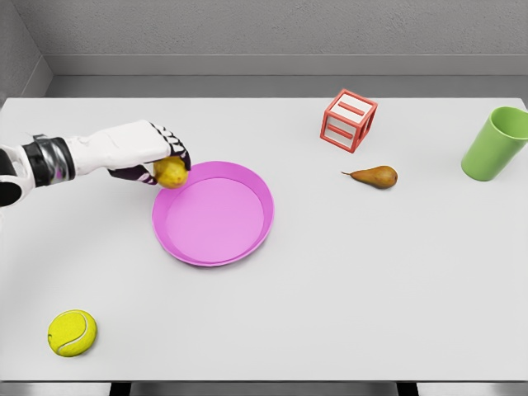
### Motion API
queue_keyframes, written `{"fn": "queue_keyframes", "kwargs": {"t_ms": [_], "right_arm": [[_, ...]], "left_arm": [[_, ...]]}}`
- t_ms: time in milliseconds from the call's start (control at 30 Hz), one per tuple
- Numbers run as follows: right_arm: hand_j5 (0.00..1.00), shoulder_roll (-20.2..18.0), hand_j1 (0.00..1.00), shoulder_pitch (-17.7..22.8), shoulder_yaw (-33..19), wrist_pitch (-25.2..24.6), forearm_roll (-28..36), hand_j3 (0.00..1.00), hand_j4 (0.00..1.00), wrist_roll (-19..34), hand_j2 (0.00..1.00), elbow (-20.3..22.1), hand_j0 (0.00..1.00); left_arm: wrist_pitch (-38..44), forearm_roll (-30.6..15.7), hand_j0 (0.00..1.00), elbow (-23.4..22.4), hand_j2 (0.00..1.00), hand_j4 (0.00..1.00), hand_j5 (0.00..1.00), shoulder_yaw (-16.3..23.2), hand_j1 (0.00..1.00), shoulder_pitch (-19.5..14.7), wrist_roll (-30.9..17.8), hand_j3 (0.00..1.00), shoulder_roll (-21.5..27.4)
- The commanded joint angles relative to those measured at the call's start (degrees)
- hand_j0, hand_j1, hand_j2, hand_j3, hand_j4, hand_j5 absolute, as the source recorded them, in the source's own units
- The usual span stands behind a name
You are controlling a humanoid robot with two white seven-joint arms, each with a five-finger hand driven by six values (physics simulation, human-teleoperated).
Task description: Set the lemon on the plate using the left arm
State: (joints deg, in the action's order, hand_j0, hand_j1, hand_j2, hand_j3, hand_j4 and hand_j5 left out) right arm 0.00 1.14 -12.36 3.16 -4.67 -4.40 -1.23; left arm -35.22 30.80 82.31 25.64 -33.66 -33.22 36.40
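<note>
Head view shows the left hand with its fingers curled around the lemon — the fruit is held at the upper-left rim of the pink plate, not yet on it. The pickup looks done; what is left, I judge, is carrying it over the plate's middle and letting go. The right arm is out of sight.

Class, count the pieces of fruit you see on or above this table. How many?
2. The lemon is held in the left hand at the pink plate's upper-left rim; the pear lies right of the plate. None seems hidden.
</note>
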Motion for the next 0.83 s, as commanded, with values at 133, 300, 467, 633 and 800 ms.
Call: {"fn": "queue_keyframes", "kwargs": {"t_ms": [133,300,467,633,800], "right_arm": [[1.0,0.0,1.0,0.0,-0.03,0.0,0.01,1.0,1.0,0.0,1.0,0.0,1.0],[1.0,0.0,1.0,0.0,-0.03,0.0,0.01,1.0,1.0,0.0,1.0,0.0,1.0],[1.0,0.0,1.0,0.0,0.06,0.0,0.01,1.0,1.0,0.0,1.0,0.0,1.0],[1.0,0.0,1.0,0.0,-0.03,0.0,0.01,1.0,1.0,0.0,1.0,0.0,1.0],[1.0,0.0,1.0,0.0,0.06,0.0,0.01,1.0,1.0,0.0,1.0,0.0,1.0]], "left_arm": [[0.22,-2.75,1.0,3.73,1.0,1.0,1.0,0.38,1.0,1.05,0.44,1.0,-0.01],[0.22,-3.02,1.0,3.73,1.0,1.0,1.0,-0.24,1.0,1.05,0.35,1.0,0.16],[0.22,-6.54,1.0,2.24,1.0,1.0,1.0,-6.39,1.0,0.88,0.44,1.0,1.83],[0.22,-8.12,1.0,-4.53,1.0,1.0,1.0,-10.87,1.0,1.14,0.35,1.0,3.85],[0.22,-10.32,1.0,-11.39,1.0,1.0,1.0,-12.37,1.0,1.49,0.26,1.0,4.91]]}}
